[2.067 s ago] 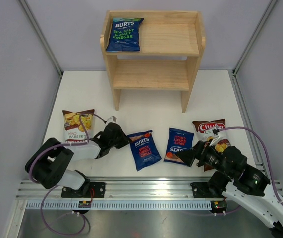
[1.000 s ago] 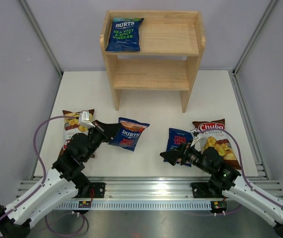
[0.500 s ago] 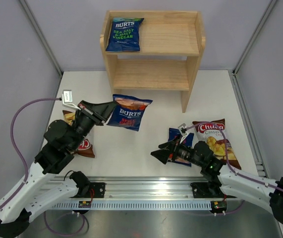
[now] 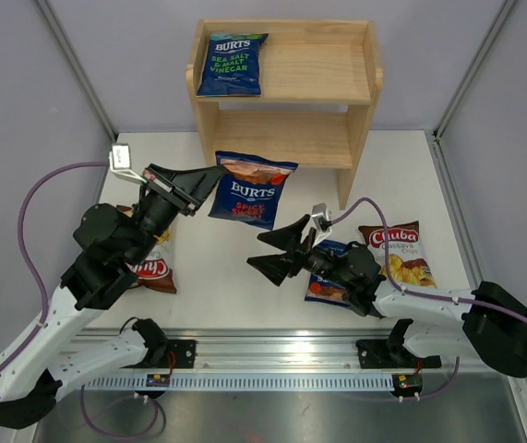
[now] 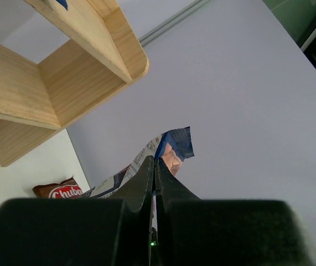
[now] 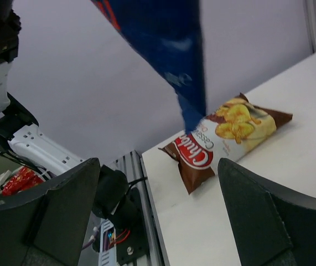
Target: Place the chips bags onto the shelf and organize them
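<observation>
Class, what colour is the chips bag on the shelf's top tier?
The bag is dark blue with white and green lettering, clearest in the top external view.

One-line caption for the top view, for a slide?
Left gripper holds a blue chip bag up near the wooden shelf; right gripper open above the table.

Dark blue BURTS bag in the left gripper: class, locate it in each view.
Top external: dark blue BURTS bag hangs centre from left gripper, before the light wooden shelf.
Left wrist: lower centre, above the gripper.
Right wrist: top centre.
Landmark: shelf, absent from right wrist.
</observation>
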Controlling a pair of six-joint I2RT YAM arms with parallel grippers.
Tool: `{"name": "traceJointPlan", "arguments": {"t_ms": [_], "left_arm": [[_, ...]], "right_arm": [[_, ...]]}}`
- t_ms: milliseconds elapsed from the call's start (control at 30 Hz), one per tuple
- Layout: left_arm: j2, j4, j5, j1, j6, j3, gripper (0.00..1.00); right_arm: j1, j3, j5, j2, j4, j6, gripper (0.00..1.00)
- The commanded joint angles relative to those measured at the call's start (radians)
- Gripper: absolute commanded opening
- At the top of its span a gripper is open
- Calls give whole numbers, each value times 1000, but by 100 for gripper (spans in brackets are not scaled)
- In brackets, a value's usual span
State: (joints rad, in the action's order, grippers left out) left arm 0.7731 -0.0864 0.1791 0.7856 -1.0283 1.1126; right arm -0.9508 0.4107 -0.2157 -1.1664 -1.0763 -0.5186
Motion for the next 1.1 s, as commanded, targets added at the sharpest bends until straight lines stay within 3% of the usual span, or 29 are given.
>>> {"name": "traceJointPlan", "arguments": {"t_ms": [0,233,467,667,833,1067], "left_arm": [[12,105,-17,26,-50,66,0],[29,132,29,108,-76,67,0],[34,136,91,184,-67,79,0],[6,116,132,205,-94,37,0],[-21,93,195,210,-99,1,0],[-83,-13,335,211,-76,-25,0]], "right_arm": [[-51,80,90,-24,-154,120,95],[-57,128,128,-10,-195,164,94],[-59,116,265,-9,-234,187,91],[-60,91,220,14,-318,192,76],[-59,92,168,39,-323,180,48],[-60,62,116,140,-211,177,32]]}}
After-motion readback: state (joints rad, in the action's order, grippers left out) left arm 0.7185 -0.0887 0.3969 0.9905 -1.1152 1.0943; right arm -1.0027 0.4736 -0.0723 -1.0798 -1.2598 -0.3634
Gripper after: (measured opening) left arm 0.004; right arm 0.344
